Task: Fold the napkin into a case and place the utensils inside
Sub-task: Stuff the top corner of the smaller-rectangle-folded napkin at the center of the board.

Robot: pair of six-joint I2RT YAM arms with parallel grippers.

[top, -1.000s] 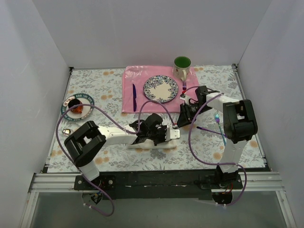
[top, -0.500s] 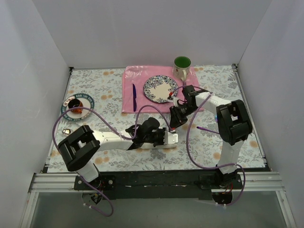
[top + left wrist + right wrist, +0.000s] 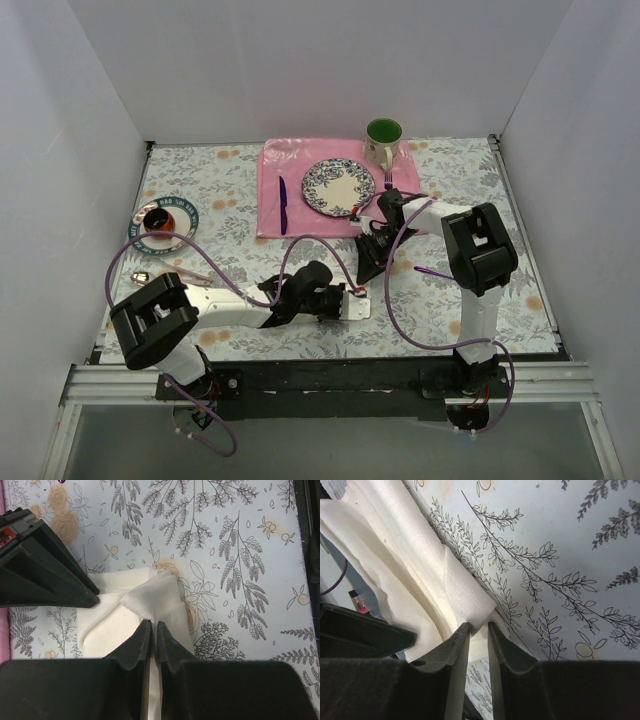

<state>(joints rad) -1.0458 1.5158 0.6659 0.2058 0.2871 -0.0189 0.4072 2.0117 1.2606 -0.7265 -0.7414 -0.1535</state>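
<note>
1. Near centre of the desk [image 3: 250, 335]: the napkin [image 3: 131, 611] lies partly folded, a narrow strip with its long axis running left to right. It is not yet a finished case.

2. The left end effector [image 3: 152, 629] is closed on a raised fold at the strip's right end.

3. Just beyond, the right end effector [image 3: 478, 628] is angled down onto the same end from the far right. Its jaws stand narrowly apart about a folded corner; a firm pinch cannot be confirmed. Both end effectors are close together, so the cloth's free length lies to their left.

4. One utensil [image 3: 432, 272] is seen to the right of the napkin, beside the right arm, which is judged the nearer arm for fetching it. No utensil is inside the cloth.

5. Far side: the pink placemat [image 3: 268, 190] with plate [image 3: 338, 187] and knife [image 3: 282, 205].

6. Compared with one second ago, the right end effector has been brought nearer and leftward to the napkin, and the left arm's elbow has swung left.
</note>
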